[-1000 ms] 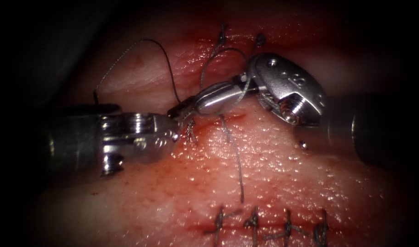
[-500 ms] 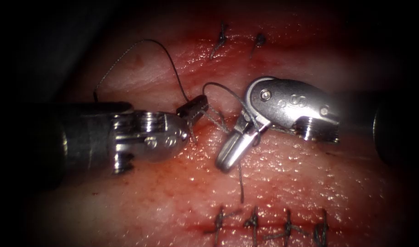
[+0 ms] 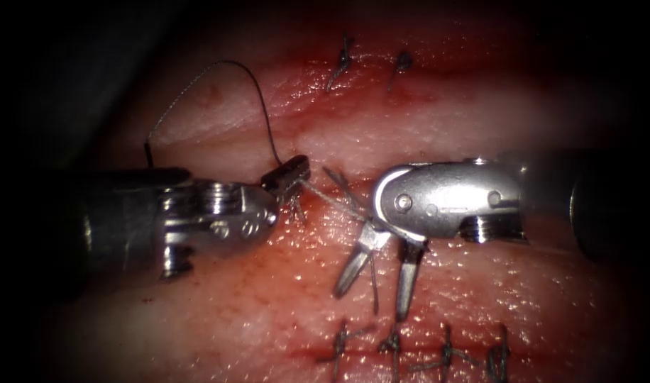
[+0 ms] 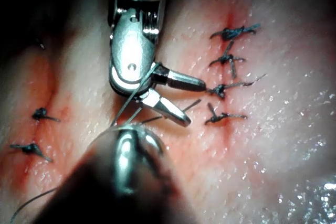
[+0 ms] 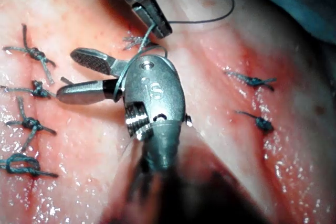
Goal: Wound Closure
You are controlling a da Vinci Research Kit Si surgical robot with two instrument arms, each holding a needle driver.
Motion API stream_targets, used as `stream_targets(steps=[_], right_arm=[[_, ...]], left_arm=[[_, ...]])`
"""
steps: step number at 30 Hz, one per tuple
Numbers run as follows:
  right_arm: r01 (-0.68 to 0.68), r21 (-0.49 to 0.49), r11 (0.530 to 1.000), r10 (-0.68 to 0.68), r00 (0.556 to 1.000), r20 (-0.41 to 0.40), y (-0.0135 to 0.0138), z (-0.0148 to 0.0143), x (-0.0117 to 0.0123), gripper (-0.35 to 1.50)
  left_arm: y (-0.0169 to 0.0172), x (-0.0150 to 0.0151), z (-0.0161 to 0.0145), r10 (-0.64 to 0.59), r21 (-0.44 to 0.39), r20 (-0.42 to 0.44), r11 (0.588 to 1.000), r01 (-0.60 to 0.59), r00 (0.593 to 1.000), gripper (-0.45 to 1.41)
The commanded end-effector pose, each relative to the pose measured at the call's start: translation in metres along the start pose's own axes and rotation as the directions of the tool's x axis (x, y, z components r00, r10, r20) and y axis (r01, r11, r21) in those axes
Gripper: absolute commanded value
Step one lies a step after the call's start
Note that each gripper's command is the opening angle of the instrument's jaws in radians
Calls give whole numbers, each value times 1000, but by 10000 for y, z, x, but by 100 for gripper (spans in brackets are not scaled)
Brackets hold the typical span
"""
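Right tool [image 3: 373, 287] now parted, left tool [image 3: 288, 175] gripping thread [image 3: 257, 96]

- The tissue [image 3: 438, 298]: wet, glossy, finely pebbled.
- Both tools, left [image 3: 286, 177] and right [image 3: 378, 280]: polished, shiny metal.
- The thread [image 3: 257, 92]: thin, dark, seemingly matt.

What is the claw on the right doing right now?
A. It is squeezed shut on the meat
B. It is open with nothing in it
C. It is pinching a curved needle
B: the right claw has its two jaws spread apart above the tissue, nothing between them; the left claw is shut on the thread.
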Motion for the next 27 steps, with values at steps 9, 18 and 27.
stream_targets(steps=[9,18,27], right_arm=[[-9,50,999,3,994,109,8,7,-19,-35],[-3,52,999,-2,995,96,10,-2,-16,-35],[-49,-84,995,44,997,-63,34,-52,9,-35]], left_arm=[[10,3,8,9,-7,2,1000,-9,1000,-45],[25,-5,-7,1,-5,-1,1000,-1,1000,-45],[86,0,-17,25,-35,30,999,-24,999,-45]])
